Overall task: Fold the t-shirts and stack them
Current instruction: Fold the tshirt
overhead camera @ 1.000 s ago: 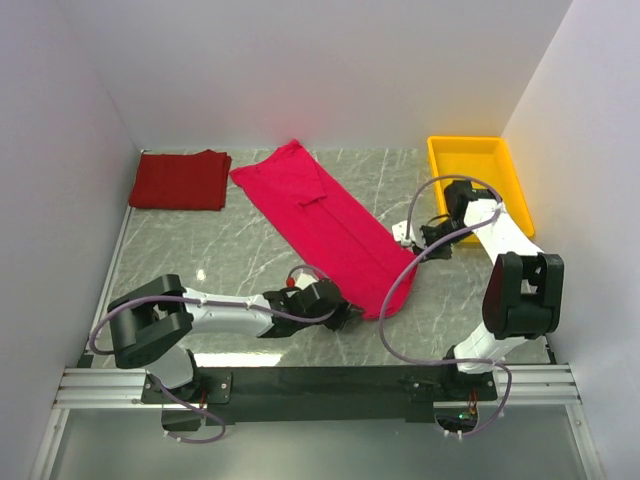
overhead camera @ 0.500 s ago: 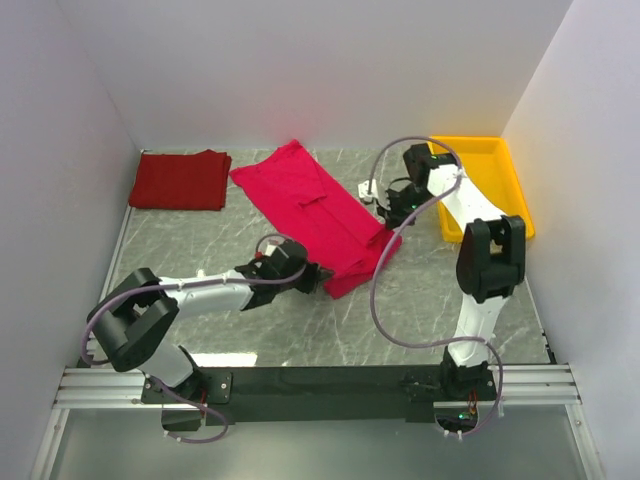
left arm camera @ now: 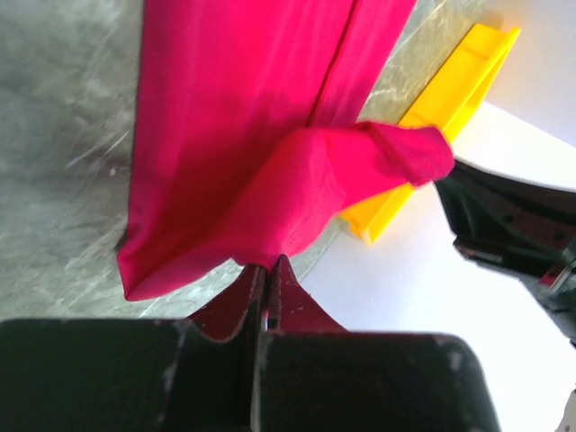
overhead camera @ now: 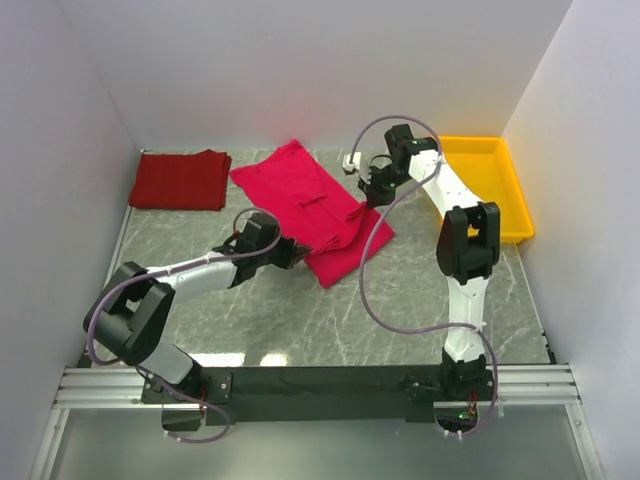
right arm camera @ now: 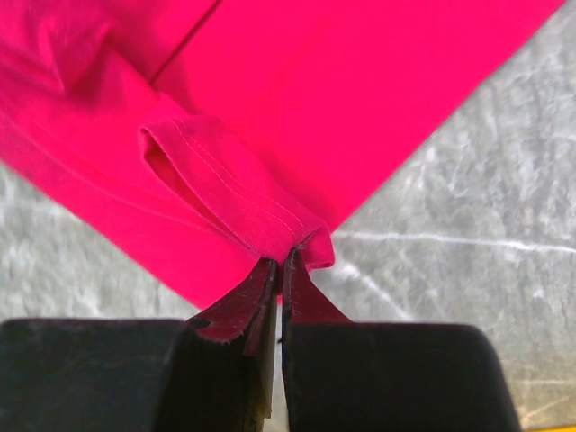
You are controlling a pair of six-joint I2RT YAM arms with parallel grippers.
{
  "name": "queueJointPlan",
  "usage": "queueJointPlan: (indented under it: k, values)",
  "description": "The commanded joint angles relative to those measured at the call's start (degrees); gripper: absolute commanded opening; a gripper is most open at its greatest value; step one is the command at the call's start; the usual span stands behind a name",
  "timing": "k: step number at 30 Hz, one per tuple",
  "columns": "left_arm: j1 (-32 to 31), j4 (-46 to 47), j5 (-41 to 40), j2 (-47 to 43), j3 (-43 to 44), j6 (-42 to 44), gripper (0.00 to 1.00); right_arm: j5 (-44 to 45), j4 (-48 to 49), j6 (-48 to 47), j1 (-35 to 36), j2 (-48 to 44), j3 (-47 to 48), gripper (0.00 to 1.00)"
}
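Crimson t-shirt lies diagonally across the upper middle of the overhead frame, its lower end doubled over, one edge pinched in the closed left gripper, the other in the closed right gripper, while the darker red t-shirt sits folded at upper left.

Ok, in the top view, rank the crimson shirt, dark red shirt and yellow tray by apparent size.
1. crimson shirt, clearly largest.
2. yellow tray, partly hidden by the right arm.
3. dark red shirt, folded; close to the tray, so unsure.
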Motion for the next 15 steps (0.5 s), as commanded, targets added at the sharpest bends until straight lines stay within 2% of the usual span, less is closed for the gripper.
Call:
queueJointPlan:
  k: [1,9,15]
  values:
    - [1.58,0.59,3.67,1.26,3.16,3.95,0.0,-1.48,3.18,6.98,1.37,1.64,4.37,0.0]
    - [5.71,1.55,4.64,1.79,3.07,5.17,0.0,-0.34,9.33,14.55,3.22,4.89,8.77,0.0]
    - [8.53,0.68,6.75,4.95,6.58,8.16,0.01,1.42,13.9,19.47,3.57,7.88,11.67,0.0]
